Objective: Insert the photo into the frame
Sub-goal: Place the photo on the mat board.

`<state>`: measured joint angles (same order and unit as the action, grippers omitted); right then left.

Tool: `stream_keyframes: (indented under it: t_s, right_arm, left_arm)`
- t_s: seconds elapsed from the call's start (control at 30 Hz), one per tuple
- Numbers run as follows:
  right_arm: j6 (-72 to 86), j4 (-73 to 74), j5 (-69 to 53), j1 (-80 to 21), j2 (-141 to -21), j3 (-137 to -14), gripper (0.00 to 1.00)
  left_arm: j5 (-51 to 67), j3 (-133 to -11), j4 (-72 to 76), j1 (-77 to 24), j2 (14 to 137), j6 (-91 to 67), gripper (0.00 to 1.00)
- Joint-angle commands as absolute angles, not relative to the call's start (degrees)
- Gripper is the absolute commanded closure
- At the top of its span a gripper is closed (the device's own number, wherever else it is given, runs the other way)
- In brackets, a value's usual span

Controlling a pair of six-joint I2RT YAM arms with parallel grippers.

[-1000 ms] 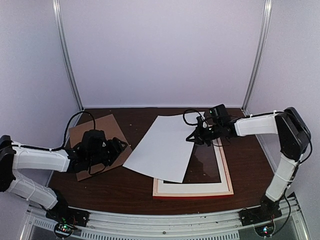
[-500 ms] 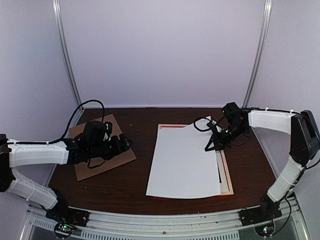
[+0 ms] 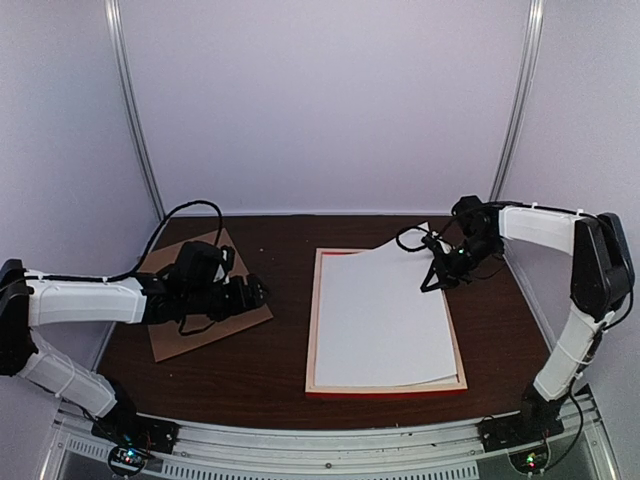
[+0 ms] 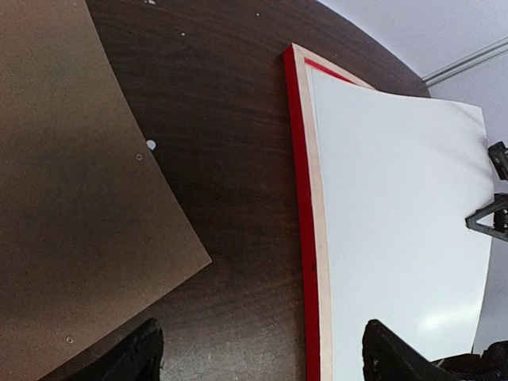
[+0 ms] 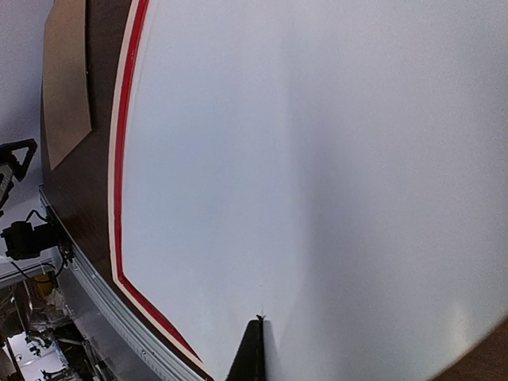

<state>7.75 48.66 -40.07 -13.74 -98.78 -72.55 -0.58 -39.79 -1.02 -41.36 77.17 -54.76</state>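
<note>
Top external shows you the photo (image 3: 380, 315), white side up, lying inside the frame (image 3: 385, 388), with the right gripper (image 3: 437, 280) clamped on its right edge. Left wrist shows your left gripper (image 4: 262, 357), jaws apart, at the brown board's (image 4: 71, 198) edge. Right wrist shows mostly white paper.

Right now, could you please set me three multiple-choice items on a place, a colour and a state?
1. Where does the brown board lie? A) left of the frame B) inside it C) right of it
2. What colour is the frame's outer edge? A) blue B) red C) black
3. How is the photo's far right corner? A) flat B) lifted by the right gripper C) torn
1 A: bare table between them. 2 B: near edge shows red. 3 B: it curls up at the gripper.
</note>
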Motion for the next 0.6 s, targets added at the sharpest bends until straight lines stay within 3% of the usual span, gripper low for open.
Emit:
stream_keyframes:
  t_s: [0.0,0.57]
  right_arm:
    - [4.76,50.44,-39.70,-13.52,-101.36,-75.25,1.00]
    - [2.24,49.99,-38.84,-13.55,-105.18,-78.89,1.00]
  left_arm:
    - [0.00,-42.49,0.29,-41.62,77.86,-52.12,0.13]
    - [2.77,-43.12,0.63,-41.66,80.45,-52.21,0.13]
